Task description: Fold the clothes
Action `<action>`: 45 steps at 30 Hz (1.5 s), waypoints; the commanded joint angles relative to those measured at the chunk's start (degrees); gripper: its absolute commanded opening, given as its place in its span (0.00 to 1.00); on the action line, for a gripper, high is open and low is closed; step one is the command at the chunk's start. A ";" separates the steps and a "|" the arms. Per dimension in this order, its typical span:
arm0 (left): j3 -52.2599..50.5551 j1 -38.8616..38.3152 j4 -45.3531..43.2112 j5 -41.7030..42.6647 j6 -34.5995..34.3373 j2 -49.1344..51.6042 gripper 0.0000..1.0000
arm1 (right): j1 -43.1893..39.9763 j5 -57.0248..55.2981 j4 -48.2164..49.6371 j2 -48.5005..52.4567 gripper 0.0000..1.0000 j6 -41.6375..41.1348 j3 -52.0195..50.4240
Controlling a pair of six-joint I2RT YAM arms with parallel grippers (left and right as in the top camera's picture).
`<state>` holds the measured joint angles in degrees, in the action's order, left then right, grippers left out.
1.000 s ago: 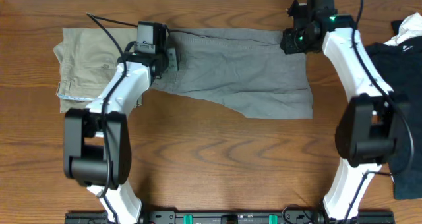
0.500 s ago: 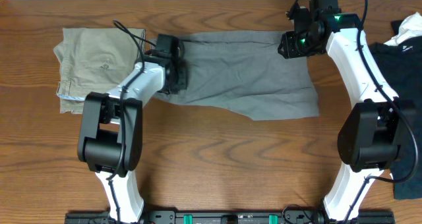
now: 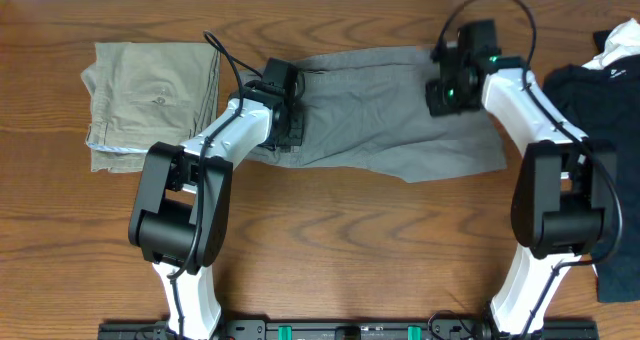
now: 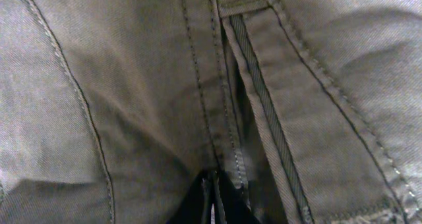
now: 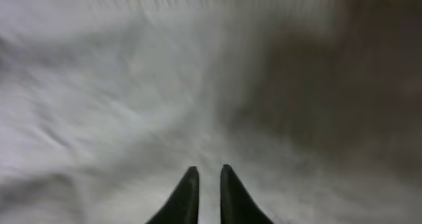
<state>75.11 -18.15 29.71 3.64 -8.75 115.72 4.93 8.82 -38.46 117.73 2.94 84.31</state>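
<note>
- Your left gripper [image 4: 212, 199] is pressing its fingers tightly together, and it is pinching a fold of the clothes [image 3: 385, 110] right at the tips.
- In the left wrist view you are seeing grey woven cloth filling the whole picture, with a stitched seam and a pocket edge [image 4: 264, 99] running down toward the pinched spot.
- From overhead, that gripper is sitting on the left end of the clothes, which are lying spread and wrinkled across the far half of the bench [image 3: 330, 240].
- Your right gripper [image 5: 207, 174] is holding its fingers almost together, with only a thin slit showing between them.
- It is hanging over the upper right part of the clothes, and pale grey cloth is lying just beyond the tips; the blur is keeping you from telling whether any cloth is caught.
- Folded khaki trousers [image 3: 150, 100] are resting just left of the clothes, and a black garment [image 3: 600, 100] is lying at the right edge.
</note>
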 commanded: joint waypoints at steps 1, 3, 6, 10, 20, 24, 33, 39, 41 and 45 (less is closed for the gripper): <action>-0.96 -0.15 2.62 0.74 -0.07 0.42 0.06 | -2.47 -4.66 0.13 0.48 0.02 -2.16 -3.63; -0.96 -0.15 3.78 0.74 -0.09 0.42 0.06 | -3.56 -4.94 0.07 0.48 0.01 -4.00 -5.84; -0.96 -0.15 5.60 0.74 -0.11 0.42 0.06 | -5.27 -4.92 -0.15 0.46 0.01 -5.73 -8.72; -0.96 -0.15 9.22 0.72 -0.11 0.37 0.06 | -6.71 -5.01 -4.83 0.46 0.01 -5.68 -9.53; -0.94 -0.15 14.99 -9.33 -0.24 -1.92 0.06 | -6.69 -6.64 -12.83 -1.60 0.01 -9.57 -9.46; -0.94 -0.52 13.99 -9.29 -0.24 -4.15 0.06 | -6.69 -7.87 -16.31 -4.13 0.01 -14.23 -9.46; 0.83 -0.55 6.05 -9.25 -2.75 -15.87 0.07 | -4.24 -6.23 -15.12 -20.87 0.01 -13.03 -7.98; 0.83 -0.55 4.33 -8.66 -2.71 -20.06 0.12 | -2.91 -4.76 -11.78 -26.36 0.01 -12.83 -8.00; 0.83 -0.52 4.28 -6.64 -2.67 -18.91 0.12 | -2.49 -3.06 -10.08 -25.49 0.01 -11.50 -8.04; 0.83 -0.52 1.75 -2.45 -0.90 -15.15 0.11 | -1.49 -0.85 -5.01 -22.23 0.01 -9.07 -8.04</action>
<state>75.57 -18.92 32.49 -2.37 -10.59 97.23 2.31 5.56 -45.41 92.64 -8.45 76.07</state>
